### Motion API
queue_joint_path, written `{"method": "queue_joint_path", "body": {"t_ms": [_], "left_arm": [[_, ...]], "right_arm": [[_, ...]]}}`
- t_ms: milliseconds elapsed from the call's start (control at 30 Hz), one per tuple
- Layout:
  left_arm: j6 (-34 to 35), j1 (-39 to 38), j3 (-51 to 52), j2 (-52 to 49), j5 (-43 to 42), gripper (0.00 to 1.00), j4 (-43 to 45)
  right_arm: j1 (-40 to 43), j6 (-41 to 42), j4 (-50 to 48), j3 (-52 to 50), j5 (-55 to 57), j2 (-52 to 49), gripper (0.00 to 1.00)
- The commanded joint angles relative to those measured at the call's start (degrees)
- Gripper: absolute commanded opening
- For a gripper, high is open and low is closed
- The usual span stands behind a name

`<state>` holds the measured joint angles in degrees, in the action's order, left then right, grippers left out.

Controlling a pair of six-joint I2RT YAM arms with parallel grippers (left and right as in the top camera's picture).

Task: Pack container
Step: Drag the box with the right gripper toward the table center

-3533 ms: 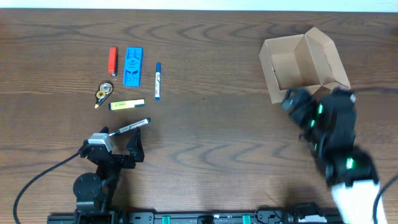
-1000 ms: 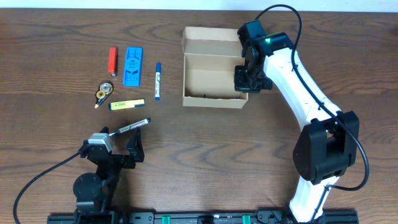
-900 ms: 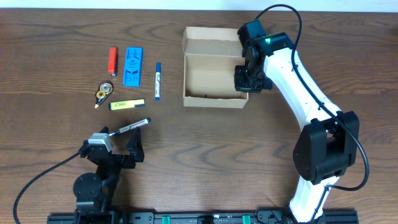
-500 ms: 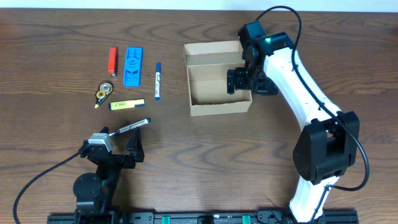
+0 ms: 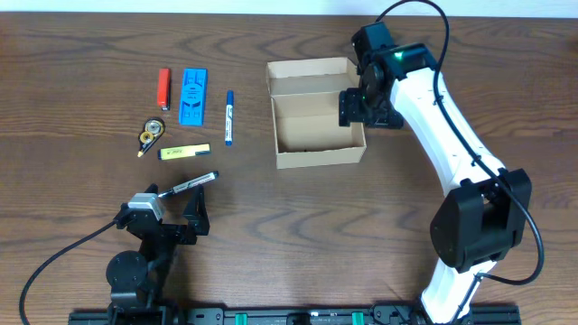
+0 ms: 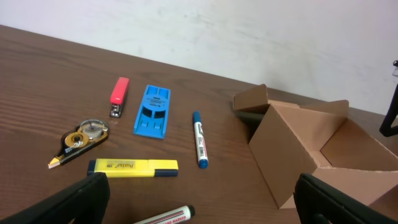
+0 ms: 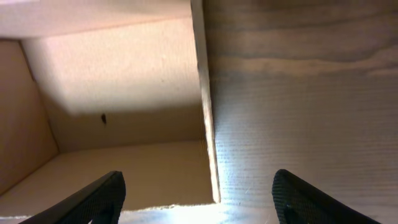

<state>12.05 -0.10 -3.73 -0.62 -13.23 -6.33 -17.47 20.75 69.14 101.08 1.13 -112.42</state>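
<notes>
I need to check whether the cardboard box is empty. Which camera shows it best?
Overhead: the open cardboard box is seen from above, with no items inside. The right wrist shows most, but not all, of the box's inside; the left wrist sees it side-on, its floor mostly hidden.

The plain tan cardboard container [image 5: 318, 132] sits upright on the surface, slightly skewed, its hinged lid folded back open.

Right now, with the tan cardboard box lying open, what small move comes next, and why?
Probably close the right end effector: its jaws stand open astride the right wall of the tan cardboard box, gripping nothing.
</notes>
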Motion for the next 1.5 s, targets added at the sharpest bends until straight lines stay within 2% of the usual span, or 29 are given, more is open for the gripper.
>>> {"method": "queue_joint_path", "body": {"t_ms": [0, 200, 833, 1033, 1133, 1267, 1467], "left_arm": [[0.4, 0.2, 1.8, 0.4, 0.6, 0.95, -0.5], [0.4, 0.2, 1.8, 0.4, 0.6, 0.96, -0.5], [0.4, 0.2, 1.8, 0.4, 0.6, 0.95, -0.5], [0.4, 0.2, 1.8, 0.4, 0.6, 0.95, -0.5], [0.4, 0.2, 1.8, 0.4, 0.6, 0.95, -0.5], [0.4, 0.2, 1.8, 0.4, 0.6, 0.96, -0.5], [0.4, 0.2, 1.8, 0.4, 0.6, 0.96, -0.5]], "right_arm": [[0.0, -0.5, -0.8, 0.1, 0.8, 0.0, 0.75], [-0.2, -0.7, -2.1, 0.0, 0.3, -3.1, 0.68], [-1.1, -0.7, -6.1, 0.0, -8.1, -7.0, 0.68], [-1.4, -0.7, -5.4, 0.0, -8.3, -7.0, 0.7], [-1.4, -0.1, -5.3, 0.0, -8.3, -7.0, 0.76], [-1.3, -0.1, -0.2, 2.1, -8.2, -5.6, 0.85], [-1.5, -3.9, 12.0, 8.2, -3.1, 4.4, 0.87]]}}
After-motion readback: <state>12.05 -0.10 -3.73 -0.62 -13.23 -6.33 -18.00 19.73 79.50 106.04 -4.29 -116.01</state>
